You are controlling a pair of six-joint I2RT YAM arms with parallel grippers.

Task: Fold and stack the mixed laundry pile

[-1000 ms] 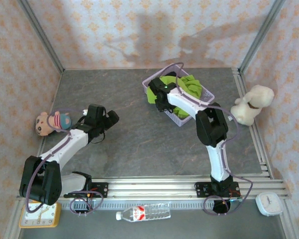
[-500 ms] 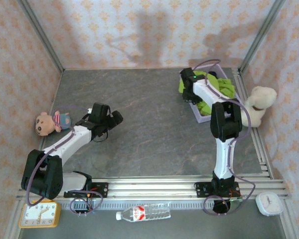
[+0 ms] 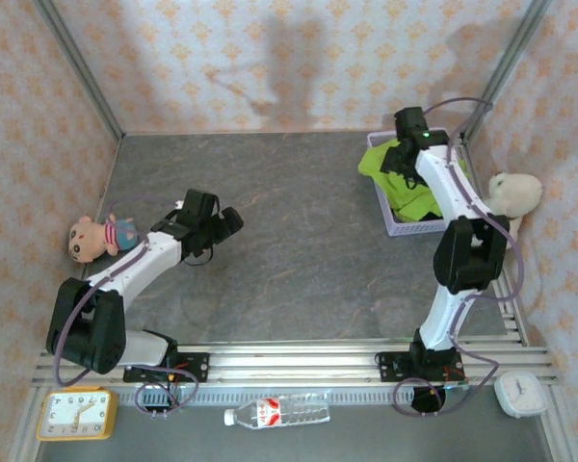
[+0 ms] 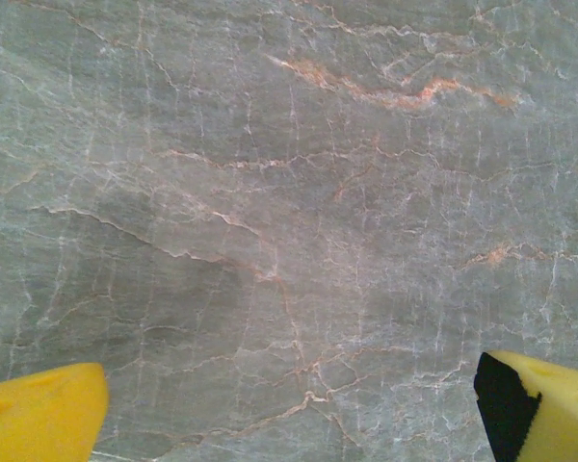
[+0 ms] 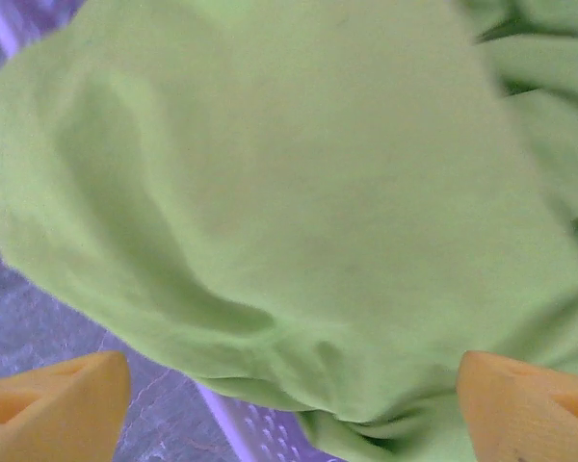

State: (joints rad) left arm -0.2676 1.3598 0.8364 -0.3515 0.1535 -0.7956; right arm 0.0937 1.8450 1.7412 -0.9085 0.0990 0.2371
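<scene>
- You have already moved the basket, but nothing is folded and nothing lies on the counter [image 3: 299, 260] yet. The lime-green garment [image 3: 419, 204] is bunched inside the lavender basket [image 3: 411, 230], which stands at the far right corner of the counter, just beside the white plush toy [image 3: 515, 192].
- The right arm [image 3: 453, 192] reaches over the basket, and its wrist view shows the lime-green garment [image 5: 289, 192] close below. The right jaws stand wide, one tip at each side of the cloth, and they hold nothing.
- The left arm [image 3: 140, 265] hovers over bare counter at the left, well apart from the basket. The left jaws are wide too, with only marbled stone between them.
- Your next move, as I judge it, is to bring the right jaws down onto a raised fold of the green cloth, close them and lift the garment out to the open middle of the counter. There the left arm can help you spread it flat.
- Go for a fold near the top (soft cloth slips, and a low pinch may snag the basket wall).
- I cannot make out the dark navy garment here, so it may lie under the green one.
- A second ago the basket sat tilted near the middle of the far half, with the right arm's wrist over it. Now it is across by the right wall, squared up beside the toy.
- The left arm has edged slightly forward.
</scene>
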